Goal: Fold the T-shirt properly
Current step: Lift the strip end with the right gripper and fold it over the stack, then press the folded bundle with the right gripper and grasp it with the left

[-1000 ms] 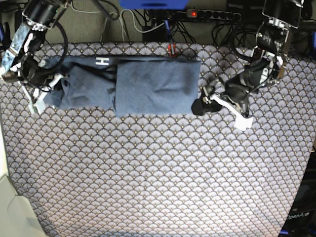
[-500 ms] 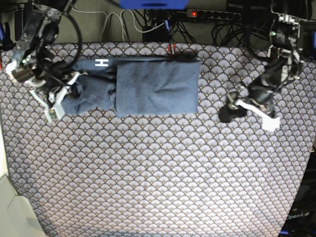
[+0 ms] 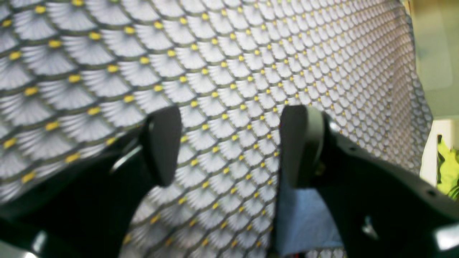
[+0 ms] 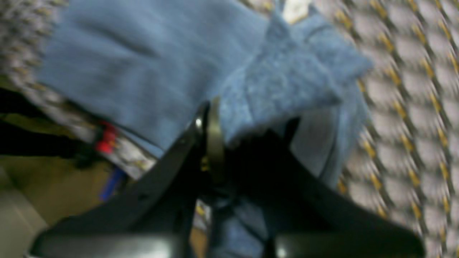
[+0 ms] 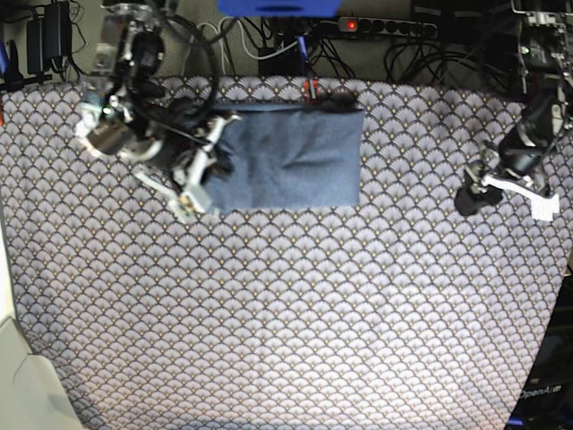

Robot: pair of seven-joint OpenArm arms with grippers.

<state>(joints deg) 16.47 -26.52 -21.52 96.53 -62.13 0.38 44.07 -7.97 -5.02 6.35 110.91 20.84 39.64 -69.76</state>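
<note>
**Obs 1:** Tablecloth (image 5: 295, 305) first: grey scallop pattern with small yellow dots, covering the whole work surface in the base view. Cables and a power strip (image 5: 385, 25) with a red light run along the far edge.

**Obs 2:** And the T-shirt (image 5: 291, 159)?

**Obs 1:** Slate-blue, lying flat at the far edge of the cloth, left of centre. It shows as a compact rectangle, plain side up, one shallow crease across the middle. Its left end is bunched and lifted off the cloth.

**Obs 2:** Lifted by what?

**Obs 1:** Right gripper (image 4: 247, 132). Its wrist view is blurred, but the fingers are clenched on a wad of the blue fabric that sticks up above them. In the base view that arm (image 5: 125, 90) sits over the shirt's left end, just beside the folded rectangle.

**Obs 2:** Left side?

**Obs 1:** Left gripper (image 3: 229, 147), released. Jaws stand wide apart with only patterned cloth between the two dark pads. Nothing is held. A blue patch shows at the lower edge of that view, beside one finger. In the base view this gripper (image 5: 501, 186) hangs over the cloth's right side, well apart from the shirt.
</note>
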